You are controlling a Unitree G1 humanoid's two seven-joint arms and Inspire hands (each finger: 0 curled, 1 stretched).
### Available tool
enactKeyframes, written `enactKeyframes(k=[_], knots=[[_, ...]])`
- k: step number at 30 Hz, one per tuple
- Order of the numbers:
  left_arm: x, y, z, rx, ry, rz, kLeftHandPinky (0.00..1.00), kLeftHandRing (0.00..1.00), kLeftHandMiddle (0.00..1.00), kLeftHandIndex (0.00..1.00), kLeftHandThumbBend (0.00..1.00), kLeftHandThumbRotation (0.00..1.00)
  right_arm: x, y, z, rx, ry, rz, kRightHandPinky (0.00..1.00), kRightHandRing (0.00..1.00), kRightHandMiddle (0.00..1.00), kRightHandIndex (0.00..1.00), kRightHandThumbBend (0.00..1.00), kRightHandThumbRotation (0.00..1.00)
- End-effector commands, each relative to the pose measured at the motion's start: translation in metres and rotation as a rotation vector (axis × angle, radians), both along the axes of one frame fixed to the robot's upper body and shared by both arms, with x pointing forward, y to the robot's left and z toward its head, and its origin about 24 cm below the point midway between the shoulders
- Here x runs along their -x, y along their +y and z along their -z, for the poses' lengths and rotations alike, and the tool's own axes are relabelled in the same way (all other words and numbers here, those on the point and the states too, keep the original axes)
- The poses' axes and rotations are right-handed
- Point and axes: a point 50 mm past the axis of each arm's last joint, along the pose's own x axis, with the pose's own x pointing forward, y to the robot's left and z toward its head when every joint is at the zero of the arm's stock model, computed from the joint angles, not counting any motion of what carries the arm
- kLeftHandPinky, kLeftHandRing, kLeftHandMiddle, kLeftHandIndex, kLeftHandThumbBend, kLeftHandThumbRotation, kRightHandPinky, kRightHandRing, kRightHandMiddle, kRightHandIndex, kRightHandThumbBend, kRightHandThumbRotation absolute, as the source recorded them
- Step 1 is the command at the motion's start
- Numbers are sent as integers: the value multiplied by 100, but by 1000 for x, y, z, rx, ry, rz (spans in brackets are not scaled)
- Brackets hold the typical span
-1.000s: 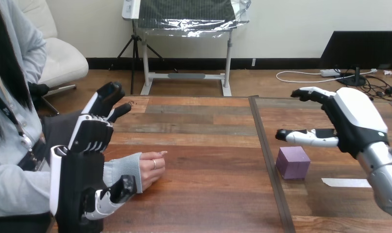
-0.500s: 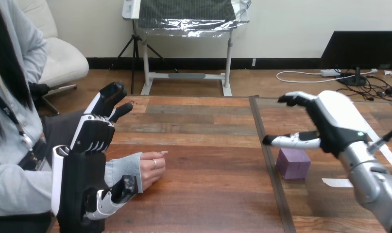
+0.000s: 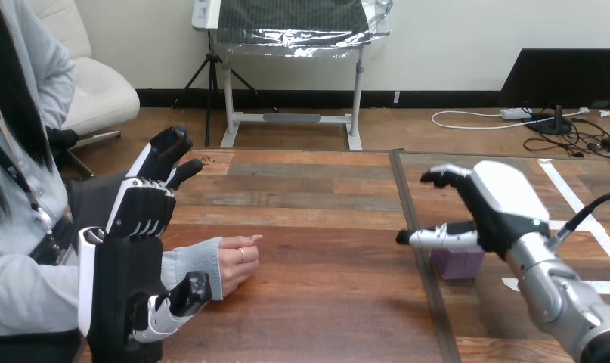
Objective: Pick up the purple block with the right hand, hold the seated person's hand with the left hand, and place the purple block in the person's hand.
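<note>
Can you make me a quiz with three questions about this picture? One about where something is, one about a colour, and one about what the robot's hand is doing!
1. Where is the block?
A. In the person's hand
B. On the table, just under the right hand
C. In the left hand

2. What colour is the block?
A. Purple
B. Green
C. Yellow

3. What are the right hand's fingers doing?
A. Curling round the block
B. Spreading open above the block
C. Lying flat on the table

Answers:
1. B: the block sits on the wood, partly hidden behind the right hand.
2. A: its visible sides are purple.
3. B: the fingers are spread and hold nothing.
</note>
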Motion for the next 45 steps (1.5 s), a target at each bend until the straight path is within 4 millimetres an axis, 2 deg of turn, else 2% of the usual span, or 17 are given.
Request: enactKeyframes(k=[1, 23, 38, 44, 45], knots=[[-8, -5, -9, 0, -57, 11, 83, 90, 90, 87, 100, 72, -21, 8, -25, 14, -80, 9, 74, 81, 79, 80, 99, 58], [-5, -5, -10, 0, -59, 9, 84, 90, 90, 87, 100, 72, -13, 15, 0, 73, 33, 21, 75, 82, 80, 82, 98, 68], [-3, -3, -10, -7, -68, -2, 82, 89, 90, 87, 100, 74, -8, 15, 7, 79, 71, 23, 76, 81, 81, 82, 96, 70], [-3, -3, -10, -8, -70, -3, 81, 89, 90, 87, 100, 73, -7, 15, 8, 88, 43, 27, 70, 76, 78, 80, 95, 72], [-3, -3, -10, -8, -71, -2, 81, 89, 90, 87, 100, 72, -7, 15, 8, 91, 32, 26, 64, 71, 73, 76, 94, 72]])
